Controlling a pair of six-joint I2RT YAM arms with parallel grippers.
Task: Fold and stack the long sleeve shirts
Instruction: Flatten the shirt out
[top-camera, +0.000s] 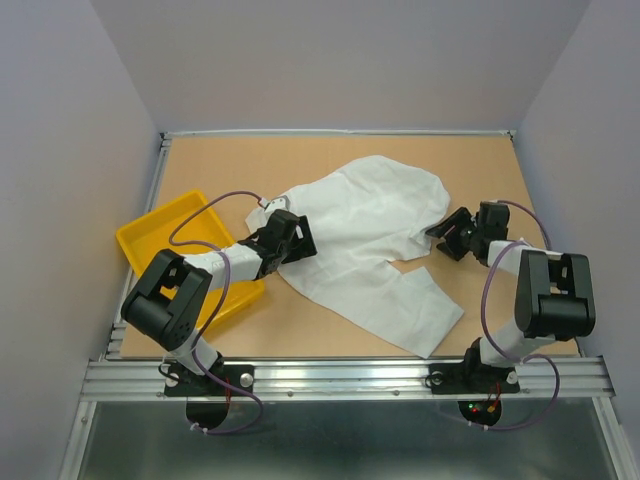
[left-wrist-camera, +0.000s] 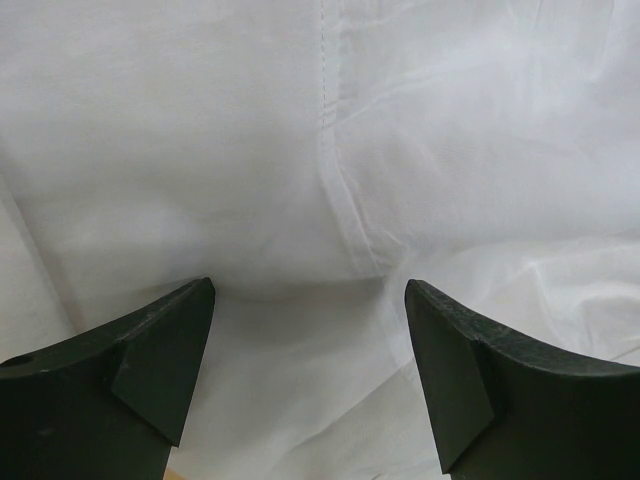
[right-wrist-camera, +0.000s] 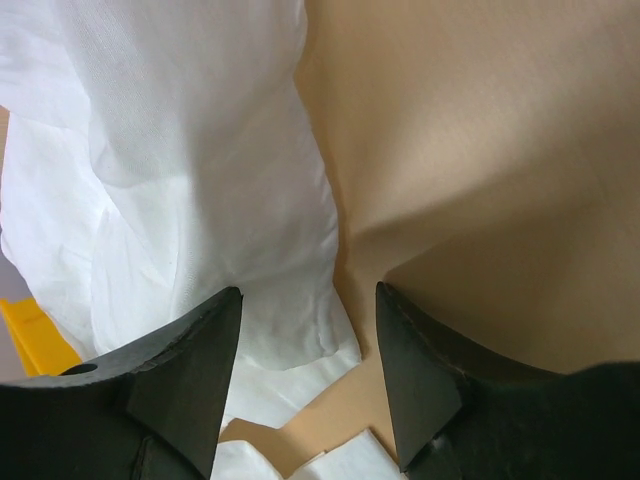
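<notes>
You are looking down on a tan surface (top-camera: 500, 180) with grey walls on three sides. A long sleeve shirt (top-camera: 370, 230) of thin white fabric lies crumpled and unfolded near the middle of it. Its rounded bulk reaches toward the far side, and one long flat part trails toward the near edge, ending between the two arm bases. A yellow tray (top-camera: 135, 245) sits at the left, apart from most of the cloth, with your left arm stretched across its near corner. Your left claw (top-camera: 305, 240) rests low at the shirt's left edge, and its wrist view shows both dark fingers (left-wrist-camera: 150, 350) spread wide over smooth white fabric with a stitched seam (left-wrist-camera: 330, 150) running between them. Nothing is pinched in it. Your right claw (top-camera: 440, 238) sits at the shirt's right edge. In its wrist view the jaws stand apart and hold nothing, with the cloth's border lying under the left finger (right-wrist-camera: 190, 350) and bare tan surface under the other. A sliver of the yellow tray shows at the left of that view.
</notes>
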